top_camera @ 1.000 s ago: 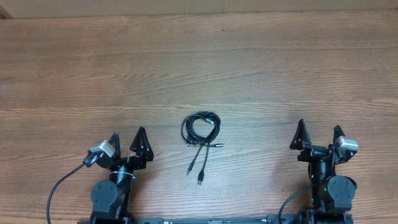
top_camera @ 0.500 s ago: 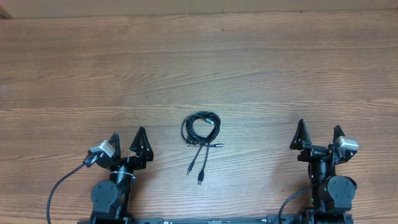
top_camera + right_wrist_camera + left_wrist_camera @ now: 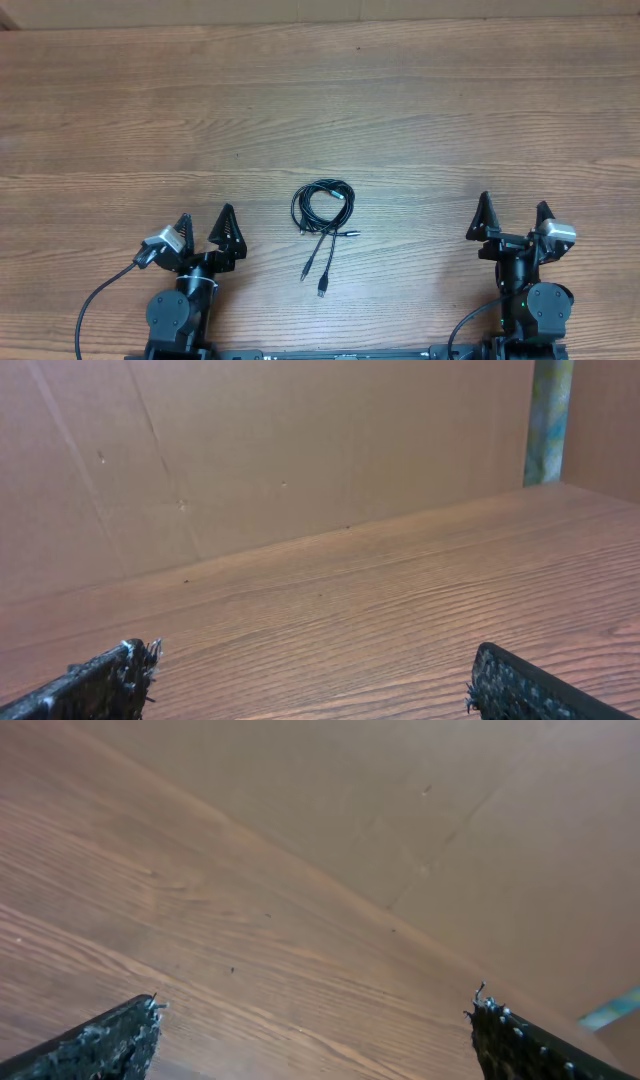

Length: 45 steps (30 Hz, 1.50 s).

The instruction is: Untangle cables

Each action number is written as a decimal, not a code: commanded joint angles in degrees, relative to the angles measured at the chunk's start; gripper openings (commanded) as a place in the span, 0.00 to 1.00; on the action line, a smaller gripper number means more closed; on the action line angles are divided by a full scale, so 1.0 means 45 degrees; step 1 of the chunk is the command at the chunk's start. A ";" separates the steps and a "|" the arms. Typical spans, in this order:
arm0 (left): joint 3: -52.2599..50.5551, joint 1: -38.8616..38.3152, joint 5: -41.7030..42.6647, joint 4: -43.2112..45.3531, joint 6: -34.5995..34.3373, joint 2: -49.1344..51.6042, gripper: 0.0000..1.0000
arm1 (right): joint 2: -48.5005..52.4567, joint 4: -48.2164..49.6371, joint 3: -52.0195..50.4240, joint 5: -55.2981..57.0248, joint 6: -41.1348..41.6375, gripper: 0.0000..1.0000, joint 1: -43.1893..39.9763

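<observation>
Zero change, left end effector (image 3: 206,213) spread, right end effector (image 3: 512,200) spread, cables (image 3: 320,228) coiled between.

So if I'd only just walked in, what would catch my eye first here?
A small bundle of thin black cables lies alone in the middle of the brown wooden table, coiled, with a few plug ends trailing toward the robot. On either side of it sit the black two-finger left gripper and right gripper, both open, empty and well apart from the coil.
</observation>
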 commanded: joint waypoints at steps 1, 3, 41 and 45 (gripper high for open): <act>-0.0053 0.0053 0.0005 0.0481 -0.0024 -0.0112 1.00 | -0.0044 0.0058 -0.0136 0.0087 -0.0019 1.00 -0.0063; -0.0049 0.0053 0.0185 0.0651 -0.0015 -0.0112 0.99 | -0.0044 0.0058 -0.0136 0.0087 -0.0019 1.00 -0.0063; 0.1690 0.0053 0.1627 -0.0869 0.1734 -0.0107 0.99 | -0.0044 0.0063 -0.0136 0.0087 -0.0019 1.00 -0.0063; 0.1749 0.0053 0.1622 -0.0874 0.1739 0.0010 1.00 | -0.0044 0.0058 -0.0136 0.0087 -0.0019 1.00 -0.0063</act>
